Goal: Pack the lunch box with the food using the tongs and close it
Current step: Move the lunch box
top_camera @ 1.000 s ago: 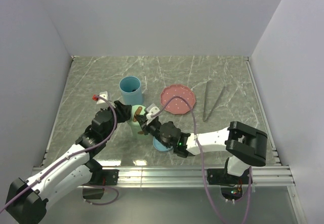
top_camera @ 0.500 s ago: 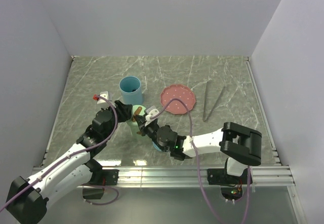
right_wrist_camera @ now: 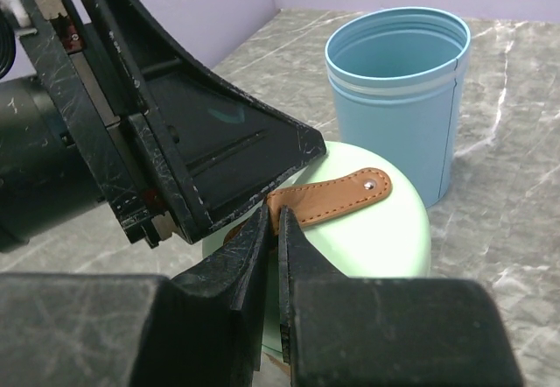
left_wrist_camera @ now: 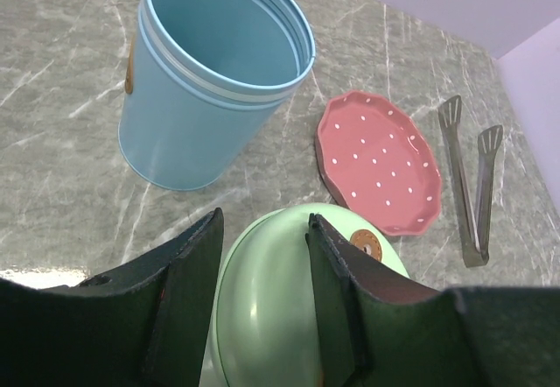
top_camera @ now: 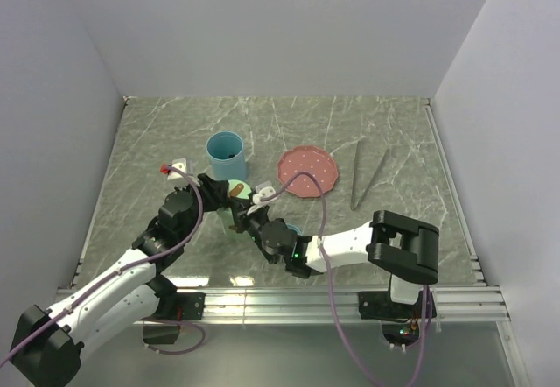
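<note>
The lunch box (left_wrist_camera: 280, 308) is a mint-green round container with a brown leather strap (right_wrist_camera: 337, 196) across its domed lid. My left gripper (left_wrist_camera: 262, 229) holds it, with one finger at its left edge and the other pressed on the dome. Coming from the near side, my right gripper (right_wrist_camera: 276, 216) is shut on the near end of the strap. In the top view both grippers meet over the box, left (top_camera: 217, 191) and right (top_camera: 249, 214). The grey metal tongs (top_camera: 367, 175) lie on the table at the right, untouched. No food is in view.
A light-blue cup (top_camera: 227, 155) stands upright just behind the lunch box. The pink dotted plate (top_camera: 307, 171) lies between the cup and the tongs, with nothing on it. White walls close in the marble table on three sides.
My right arm has swung left, its elbow and forearm now closer to the lunch box. A blue round thing beneath it is nearly covered. The left arm and the grip on the strap are unchanged.
</note>
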